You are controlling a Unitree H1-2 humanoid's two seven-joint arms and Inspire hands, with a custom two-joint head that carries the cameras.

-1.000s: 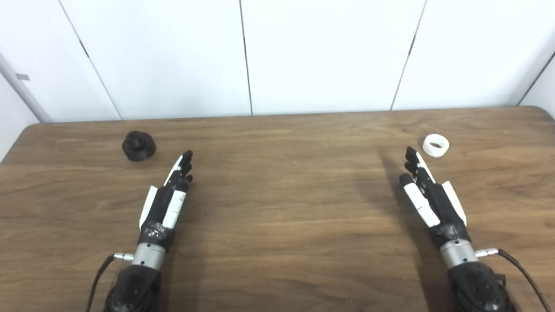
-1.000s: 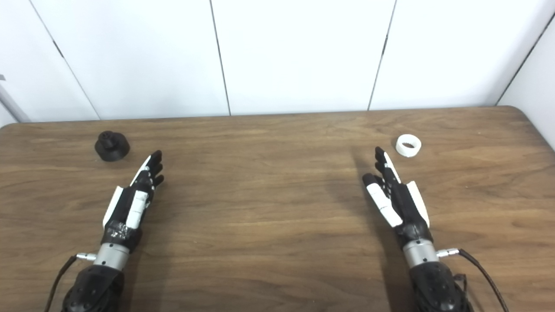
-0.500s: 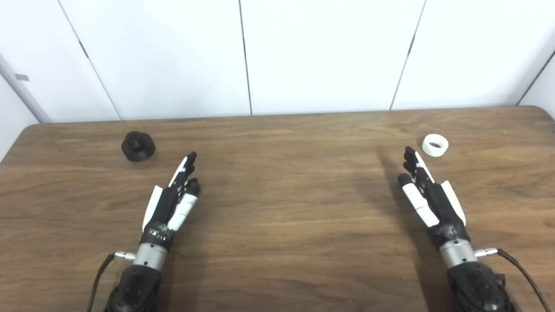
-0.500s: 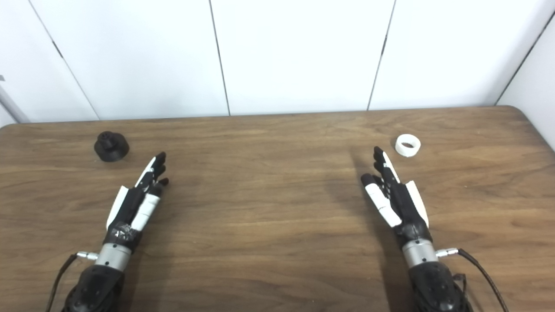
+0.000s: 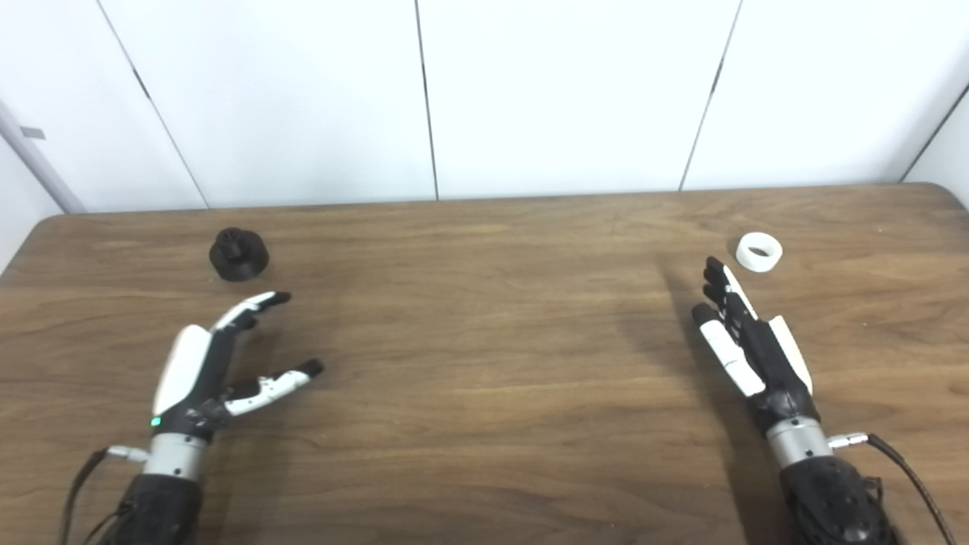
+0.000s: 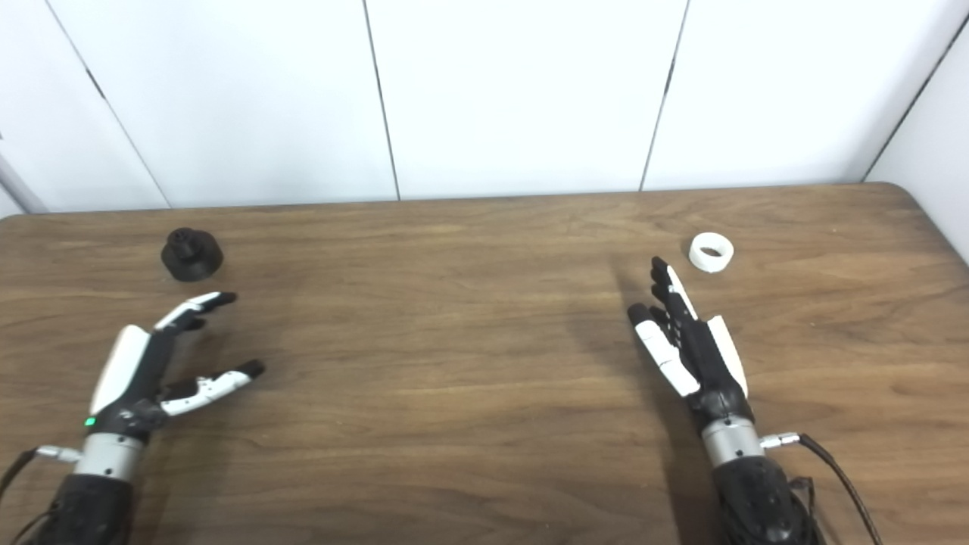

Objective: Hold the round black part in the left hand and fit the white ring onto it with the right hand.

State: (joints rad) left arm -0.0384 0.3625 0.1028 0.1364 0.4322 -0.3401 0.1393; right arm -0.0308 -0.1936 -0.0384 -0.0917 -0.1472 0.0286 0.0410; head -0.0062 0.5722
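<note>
The round black part [image 5: 239, 255] stands on the wooden table [image 5: 484, 356] at the far left, with a small knob on top. My left hand [image 5: 219, 356] is open just in front of it, thumb spread wide from the fingers, holding nothing. Its fingertips [image 5: 272, 297] reach to a short gap below the part. The white ring [image 5: 758, 252] lies flat at the far right. My right hand [image 5: 746, 341] lies open and empty just in front and left of the ring, fingers straight and close together.
White wall panels [image 5: 484, 98] rise directly behind the table's far edge. The table's rounded right corner [image 5: 950, 193] sits close beyond the ring. Cables [image 5: 901, 473] trail from both wrists near the bottom edge.
My left hand has shifted left and turned, its thumb swinging out wide from the fingers. The right hand, black part and ring have stayed put.
</note>
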